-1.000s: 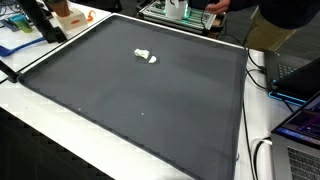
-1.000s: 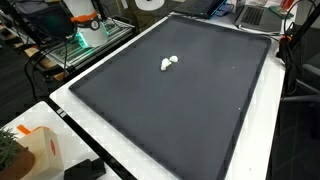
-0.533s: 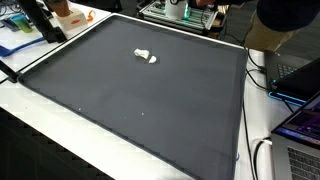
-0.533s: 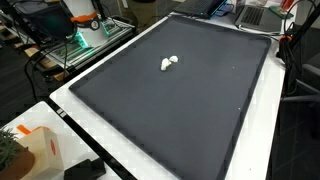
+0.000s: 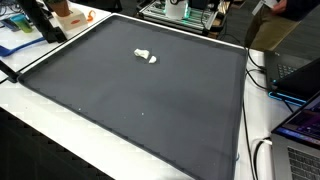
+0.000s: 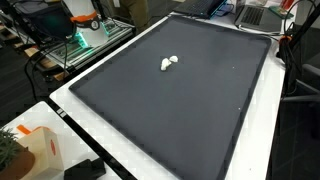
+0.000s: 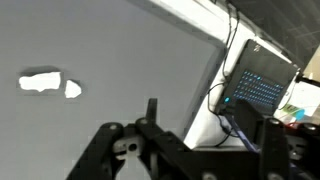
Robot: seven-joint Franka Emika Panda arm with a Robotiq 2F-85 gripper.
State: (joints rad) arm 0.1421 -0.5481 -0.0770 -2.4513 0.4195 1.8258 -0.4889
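Two small white pieces (image 5: 146, 56) lie close together on a large dark mat (image 5: 140, 100), toward its far side; they show in both exterior views (image 6: 169, 63). In the wrist view the white pieces (image 7: 42, 82) lie at the left, well away from my gripper (image 7: 210, 118). My gripper hangs above the mat near its edge. Its dark fingers (image 7: 152, 112) stand wide apart with nothing between them. Only the lower part of the arm, not the gripper, shows in the exterior views.
An open laptop (image 7: 262, 85) with cables sits just beyond the mat's edge. Another laptop (image 5: 300, 130) and cables lie beside the mat. A black stand (image 5: 40, 20), an orange object (image 5: 68, 14), a green-lit rack (image 6: 85, 35) and a person (image 5: 285, 15) are at the back.
The white pieces have not moved. The person at the back of the table has shifted to the right.
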